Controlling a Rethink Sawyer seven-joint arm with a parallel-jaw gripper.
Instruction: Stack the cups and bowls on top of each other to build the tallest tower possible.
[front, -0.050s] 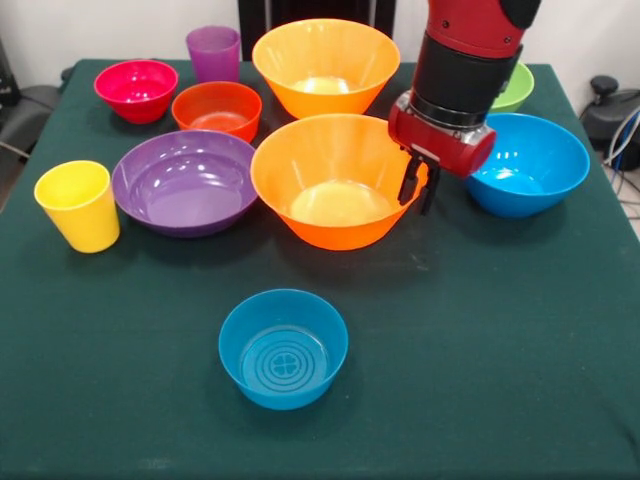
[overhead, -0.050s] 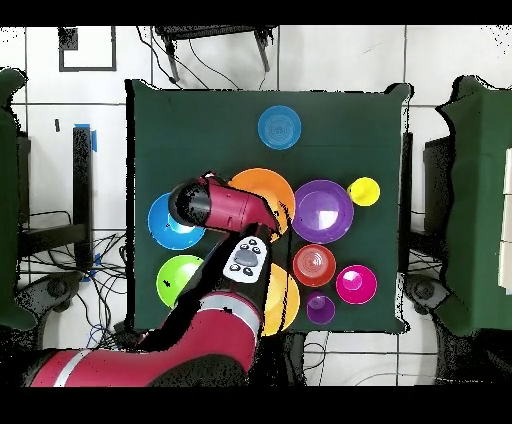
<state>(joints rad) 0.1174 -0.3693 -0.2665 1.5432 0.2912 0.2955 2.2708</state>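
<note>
dark green cloth is seen covering the table (front, -0.050s: 520, 380), with nothing stacked on it so far. nearest the camera in the front view, a small teal bowl (front, -0.050s: 284, 348) is set upright and alone, well apart from the rest. behind it, a large orange bowl (front, -0.050s: 338, 180) is placed near the table's middle, with a wide shallow purple bowl (front, -0.050s: 186, 182) just beside it on the picture's left. a yellow cup (front, -0.050s: 78, 206) is stood upright at the left edge, close to the purple bowl. on the right, a medium blue bowl (front, -0.050s: 528, 164) is seen.

between the orange bowl and the blue bowl, the red and black arm is lowered from above, and its hand (front, -0.050s: 418, 188) is held at the orange bowl's right rim. the two dark fingers (front, -0.050s: 409, 181) are pointed downward and drawn close together, with only a slim gap shown; whether the rim is pinched between them cannot be told. in the overhead view the hand is hidden beneath the arm.

further back, a small orange-red bowl (front, -0.050s: 217, 108) and a pink-red bowl (front, -0.050s: 136, 89) are set side by side. a second large orange bowl (front, -0.050s: 326, 66) is placed at the far middle, with a translucent purple cup (front, -0.050s: 213, 53) to its left. a green bowl (front, -0.050s: 515, 88) is partly hidden behind the arm at the far right.
</note>
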